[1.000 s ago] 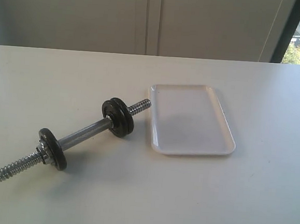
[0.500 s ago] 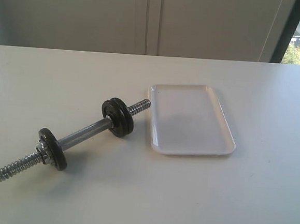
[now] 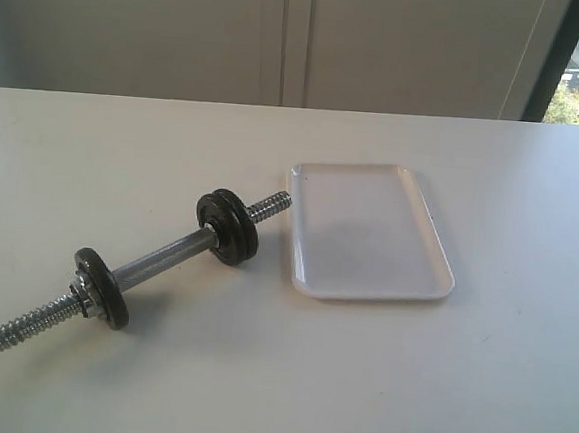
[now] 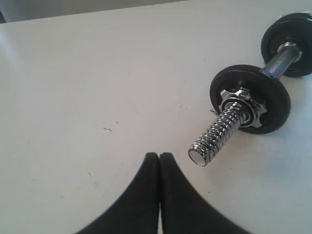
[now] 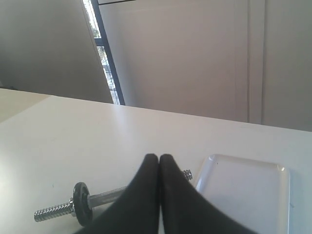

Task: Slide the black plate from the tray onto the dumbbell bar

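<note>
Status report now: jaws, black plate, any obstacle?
Both jaws shut, holding nothing. Tray bare; black plate sits on dumbbell bar, tray-side end. No obstacle seen.

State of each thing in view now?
tray: on the table, nothing in it.
dumbbell bar: lying on the table, tip beside the tray.
black disc by the tray: on the bar.
black disc with nut: on the bar.
left gripper: shut, empty.
right gripper: shut, empty.

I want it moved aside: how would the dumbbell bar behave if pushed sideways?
It probably rolls: the dumbbell bar rests on round black discs. It is likely heavy for its size, since it looks like solid metal. The threaded end should offer some grip.
</note>
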You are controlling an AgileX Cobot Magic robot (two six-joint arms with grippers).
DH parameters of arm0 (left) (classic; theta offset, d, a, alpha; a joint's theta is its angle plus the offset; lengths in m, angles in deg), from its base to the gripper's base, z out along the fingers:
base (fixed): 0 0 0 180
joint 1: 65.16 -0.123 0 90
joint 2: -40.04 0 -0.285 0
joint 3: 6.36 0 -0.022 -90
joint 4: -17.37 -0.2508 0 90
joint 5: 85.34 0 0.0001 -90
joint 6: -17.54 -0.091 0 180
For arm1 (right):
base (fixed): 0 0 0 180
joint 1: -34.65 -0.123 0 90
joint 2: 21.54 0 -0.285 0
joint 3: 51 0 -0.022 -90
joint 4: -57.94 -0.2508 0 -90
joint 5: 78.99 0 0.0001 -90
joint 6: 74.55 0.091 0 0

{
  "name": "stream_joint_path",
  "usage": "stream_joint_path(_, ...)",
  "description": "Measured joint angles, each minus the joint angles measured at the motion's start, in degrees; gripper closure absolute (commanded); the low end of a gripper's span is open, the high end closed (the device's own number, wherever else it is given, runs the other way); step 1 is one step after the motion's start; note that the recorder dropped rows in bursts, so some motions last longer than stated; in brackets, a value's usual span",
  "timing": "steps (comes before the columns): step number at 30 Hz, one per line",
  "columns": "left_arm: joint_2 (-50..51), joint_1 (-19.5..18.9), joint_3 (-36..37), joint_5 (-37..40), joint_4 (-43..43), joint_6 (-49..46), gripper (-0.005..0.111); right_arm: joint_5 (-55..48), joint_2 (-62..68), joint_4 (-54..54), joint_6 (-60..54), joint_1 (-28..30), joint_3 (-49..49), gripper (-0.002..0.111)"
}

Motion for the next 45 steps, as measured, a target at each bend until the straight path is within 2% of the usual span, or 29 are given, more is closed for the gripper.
stream_joint_path(3,0.0,-2.88,0.09,0.52,0.47,0.59,0.107,0.0,0.0,0.0,0.0,0.0,0.0,0.108)
stream_joint_path(6,0.0,-3.53,0.09,0.56,0.56,0.87,0.107,0.0,0.0,0.0,0.0,0.0,0.0,0.108)
stream_joint_path(35,0.0,-3.66,0.09,0.55,0.62,1.22,0.107,0.0,0.0,0.0,0.0,0.0,0.0,0.108)
stream_joint_path(45,0.0,-3.66,0.09,0.55,0.62,1.22,0.107,0.0,-1.69,0.0,0.0,-7.19,0.0,0.108)
